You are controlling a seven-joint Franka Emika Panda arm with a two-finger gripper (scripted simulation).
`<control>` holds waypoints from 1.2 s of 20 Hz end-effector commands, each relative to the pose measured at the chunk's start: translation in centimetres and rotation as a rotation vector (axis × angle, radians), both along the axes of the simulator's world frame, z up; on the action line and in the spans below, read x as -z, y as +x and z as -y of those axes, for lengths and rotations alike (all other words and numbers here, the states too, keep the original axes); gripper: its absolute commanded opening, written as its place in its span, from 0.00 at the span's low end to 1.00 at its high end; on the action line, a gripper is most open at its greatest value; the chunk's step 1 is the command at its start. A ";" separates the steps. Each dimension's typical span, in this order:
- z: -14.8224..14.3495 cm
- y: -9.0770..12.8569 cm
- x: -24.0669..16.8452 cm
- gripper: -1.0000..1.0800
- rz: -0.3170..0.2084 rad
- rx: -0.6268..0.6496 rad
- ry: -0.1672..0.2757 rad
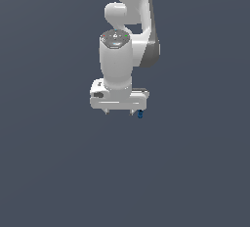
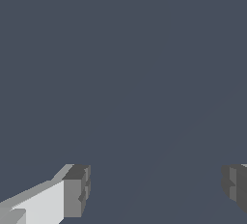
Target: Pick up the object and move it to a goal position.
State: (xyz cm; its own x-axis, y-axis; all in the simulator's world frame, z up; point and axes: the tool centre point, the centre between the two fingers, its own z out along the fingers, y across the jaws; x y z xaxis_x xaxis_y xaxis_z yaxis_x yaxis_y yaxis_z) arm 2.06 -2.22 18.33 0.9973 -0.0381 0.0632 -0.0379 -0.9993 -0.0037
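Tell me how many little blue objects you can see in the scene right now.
1. The blue object shows in the exterior view just below the gripper, toward that view's right. The wrist view shows none; others could be hidden behind the arm.

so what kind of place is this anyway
Most likely a bare simulated test scene, not a real room: a flat, featureless grey-blue backdrop, a smooth rendered white Panda arm with its gripper open, and one tiny blue object beside a fingertip.

Plain dark grey-blue ground [image 1: 53, 172] across whole scene, near to far, left to right. Flat, matte, unmarked. Same uniform surface [image 2: 120, 63] in wrist view.
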 end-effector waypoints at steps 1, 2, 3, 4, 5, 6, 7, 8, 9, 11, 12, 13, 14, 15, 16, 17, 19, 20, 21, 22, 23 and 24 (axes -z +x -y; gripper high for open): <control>0.0 0.0 0.0 0.96 0.000 0.000 0.000; 0.1 0.0 0.0 0.96 0.000 0.001 0.000; 0.2 0.0 0.1 0.96 0.000 0.004 -0.001; 0.5 0.0 0.1 0.96 0.001 0.010 -0.002; 0.8 0.1 0.2 0.96 0.002 0.017 -0.003; 1.3 0.1 0.3 0.96 0.002 0.026 -0.004; 1.8 0.1 0.5 0.96 0.003 0.036 -0.006; 2.2 0.2 0.6 0.96 0.004 0.045 -0.008; 2.5 0.2 0.6 0.96 0.005 0.050 -0.009; 2.9 0.2 0.7 0.96 0.006 0.055 -0.010; 2.9 0.2 0.7 0.96 0.006 0.055 -0.010; 2.8 0.2 0.7 0.96 0.006 0.054 -0.010; 2.8 0.2 0.7 0.96 0.006 0.054 -0.010; 2.6 0.2 0.7 0.96 0.005 0.054 -0.009; 2.5 0.1 0.8 0.96 0.005 0.056 -0.009; 2.4 0.1 0.9 0.96 0.004 0.059 -0.008; 2.0 -0.1 1.1 0.96 0.002 0.067 -0.007; 1.7 -0.3 1.3 0.96 0.001 0.072 -0.007; 1.4 -0.4 1.5 0.96 0.000 0.078 -0.006; 1.1 -0.6 1.7 0.96 -0.002 0.084 -0.005; 0.7 -0.8 1.9 0.96 -0.003 0.091 -0.004; 0.3 -1.0 2.2 0.96 -0.005 0.099 -0.003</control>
